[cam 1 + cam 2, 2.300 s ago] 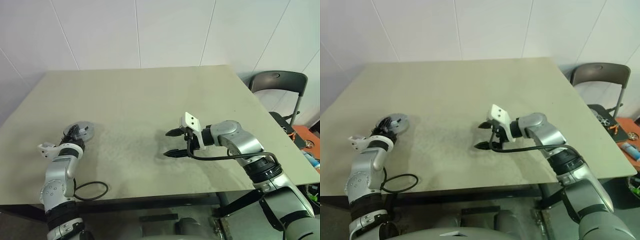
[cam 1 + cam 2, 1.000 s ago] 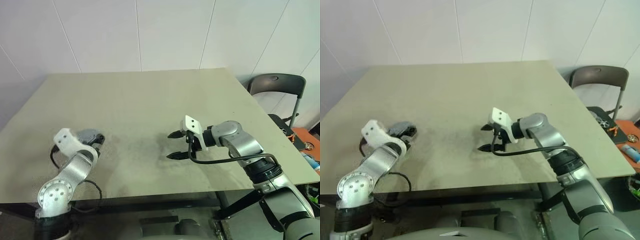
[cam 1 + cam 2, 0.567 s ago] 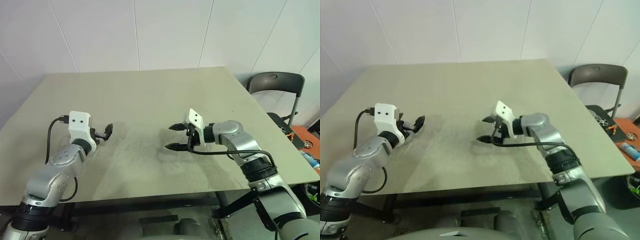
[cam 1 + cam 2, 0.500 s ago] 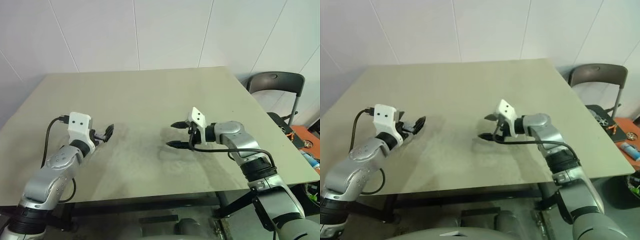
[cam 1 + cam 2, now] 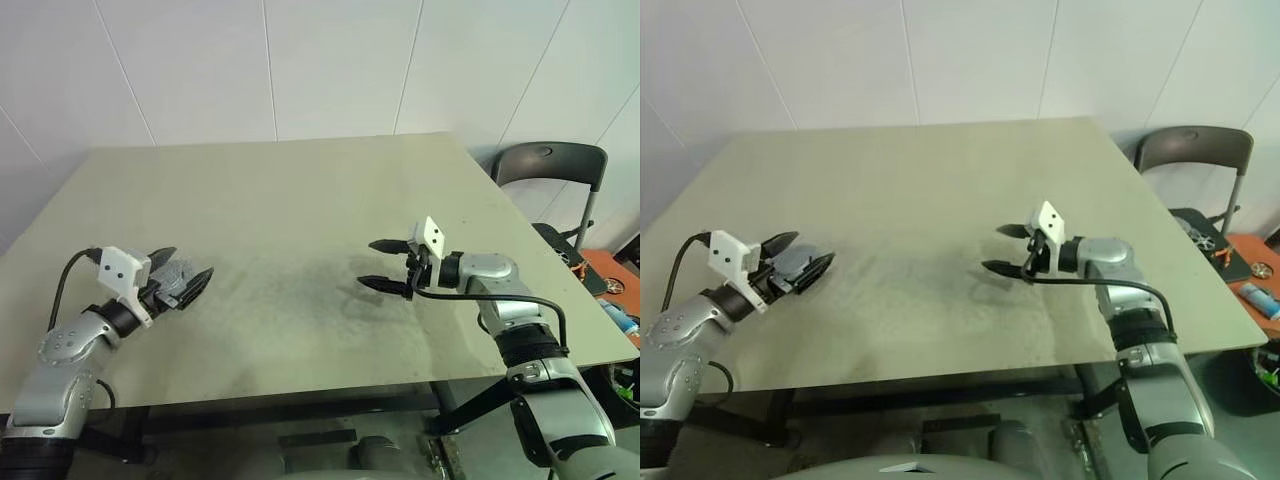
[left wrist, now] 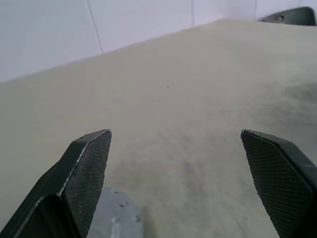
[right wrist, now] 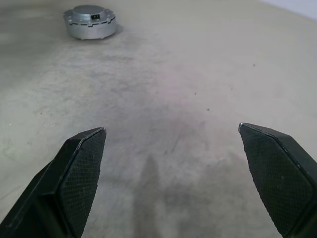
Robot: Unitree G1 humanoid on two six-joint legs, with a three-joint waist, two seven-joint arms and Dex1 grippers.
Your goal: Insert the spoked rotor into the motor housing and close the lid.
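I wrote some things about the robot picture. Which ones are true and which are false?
1. Both grippers are open. True: the left gripper and the right gripper each have their two black fingers spread apart with nothing between them.
2. The right gripper is holding the round grey motor. False: the closed round grey motor assembly sits alone on the table, well away from that gripper.
3. A dark chair stands past the table's right edge. True.
4. The motor assembly lies in the middle of the table. False: it is near the table's left side, just by the left gripper.
5. The left gripper is pressed flat on the table. False: it hangs above the surface, with the motor assembly under it.
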